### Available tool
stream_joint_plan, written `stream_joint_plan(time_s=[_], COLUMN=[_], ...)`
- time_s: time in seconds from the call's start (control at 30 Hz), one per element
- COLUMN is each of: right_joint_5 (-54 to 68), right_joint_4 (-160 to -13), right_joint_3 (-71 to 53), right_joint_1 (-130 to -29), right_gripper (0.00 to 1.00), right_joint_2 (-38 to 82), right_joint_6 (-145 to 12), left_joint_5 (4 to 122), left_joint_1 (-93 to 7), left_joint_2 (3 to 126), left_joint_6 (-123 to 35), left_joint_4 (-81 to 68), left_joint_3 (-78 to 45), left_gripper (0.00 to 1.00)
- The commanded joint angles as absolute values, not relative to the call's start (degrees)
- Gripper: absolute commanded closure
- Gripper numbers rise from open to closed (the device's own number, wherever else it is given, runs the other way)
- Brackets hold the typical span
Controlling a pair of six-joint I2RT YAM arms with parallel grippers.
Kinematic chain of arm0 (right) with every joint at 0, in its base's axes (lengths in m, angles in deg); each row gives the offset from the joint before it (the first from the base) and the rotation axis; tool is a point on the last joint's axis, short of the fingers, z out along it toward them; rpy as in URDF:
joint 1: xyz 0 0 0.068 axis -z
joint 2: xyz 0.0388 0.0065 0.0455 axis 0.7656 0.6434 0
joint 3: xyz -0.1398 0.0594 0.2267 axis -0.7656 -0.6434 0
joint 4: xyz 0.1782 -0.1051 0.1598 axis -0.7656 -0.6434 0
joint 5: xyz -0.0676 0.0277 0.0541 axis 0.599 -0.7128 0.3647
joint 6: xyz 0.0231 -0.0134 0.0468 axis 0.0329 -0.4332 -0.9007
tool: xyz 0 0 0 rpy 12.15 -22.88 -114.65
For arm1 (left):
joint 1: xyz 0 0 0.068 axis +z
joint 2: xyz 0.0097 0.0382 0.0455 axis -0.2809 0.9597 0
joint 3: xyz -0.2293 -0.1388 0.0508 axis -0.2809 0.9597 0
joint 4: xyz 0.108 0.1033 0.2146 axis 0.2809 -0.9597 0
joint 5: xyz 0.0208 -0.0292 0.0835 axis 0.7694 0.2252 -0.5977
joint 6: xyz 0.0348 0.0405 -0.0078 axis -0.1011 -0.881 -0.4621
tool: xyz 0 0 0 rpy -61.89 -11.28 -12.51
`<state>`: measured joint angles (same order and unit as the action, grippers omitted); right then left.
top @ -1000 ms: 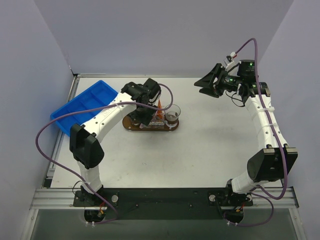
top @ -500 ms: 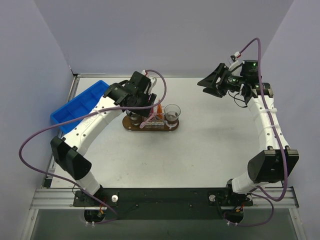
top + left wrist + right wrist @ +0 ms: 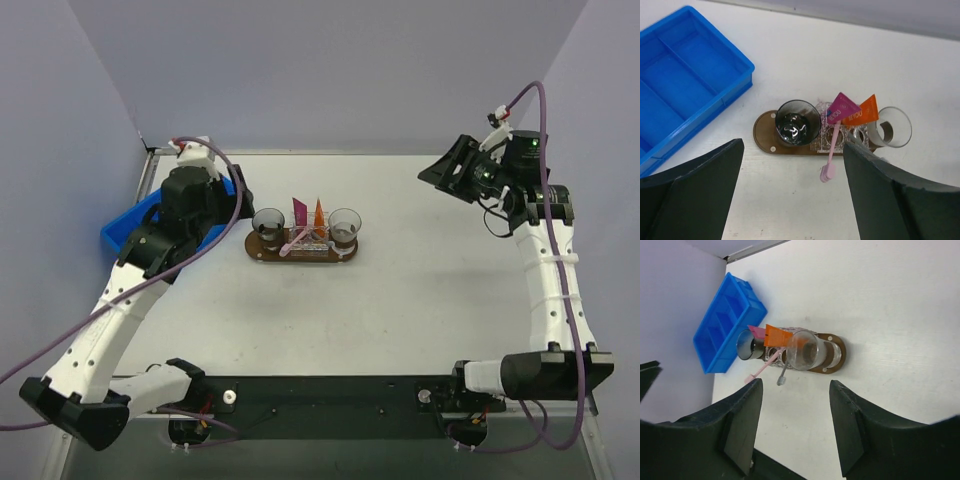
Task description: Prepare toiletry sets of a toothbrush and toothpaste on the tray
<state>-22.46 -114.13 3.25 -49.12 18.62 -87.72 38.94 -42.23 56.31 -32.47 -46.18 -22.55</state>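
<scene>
Left gripper [image 3: 792, 150] hangs high with its jaws spread wide and nothing between them, so that hand is free. Lower down and to its right a pink toothbrush [image 3: 832, 150] pokes its head over the near rim of the tray [image 3: 762, 137], its handle leaning up into the clear rack. Just past that, the orange toothpaste [image 3: 862, 112] and a magenta tube [image 3: 842, 106] stand tips-up side by side, propped by the rack between the dark cup [image 3: 798, 122] and the clear cup [image 3: 895, 126]. Looks like one set is parked, perhaps two. The blue bin [image 3: 685, 85] sits off to the hand's left. Far across, the right gripper [image 3: 795, 384] waits parted and empty, well clear of the tray.
</scene>
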Motion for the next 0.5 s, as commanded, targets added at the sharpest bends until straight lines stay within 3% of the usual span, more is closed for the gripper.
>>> stream_joint_plan(time_s=[0.0, 0.17, 0.47], right_joint_5=[-13.46, -6.76, -0.69], right_joint_4=[-114.93, -113.44, -106.05], right_joint_3=[0.03, -5.16, -14.48], right_joint_1=[-48.73, -48.73, -48.73], right_gripper=[0.49, 0.49, 0.49], right_joint_2=[12.31, 6.52, -1.14], right_joint_6=[-81.85, -79.21, -79.82], left_joint_5=[30.91, 24.66, 25.01], left_joint_1=[-42.42, -42.42, -42.42], left_joint_2=[50.70, 51.22, 49.74], left_joint_6=[-28.41, -26.82, -25.94], left_joint_4=[-37.94, -44.54, -44.99], left_joint_3=[-20.33, -22.79, -21.30], left_gripper=[0.08, 0.08, 0.07])
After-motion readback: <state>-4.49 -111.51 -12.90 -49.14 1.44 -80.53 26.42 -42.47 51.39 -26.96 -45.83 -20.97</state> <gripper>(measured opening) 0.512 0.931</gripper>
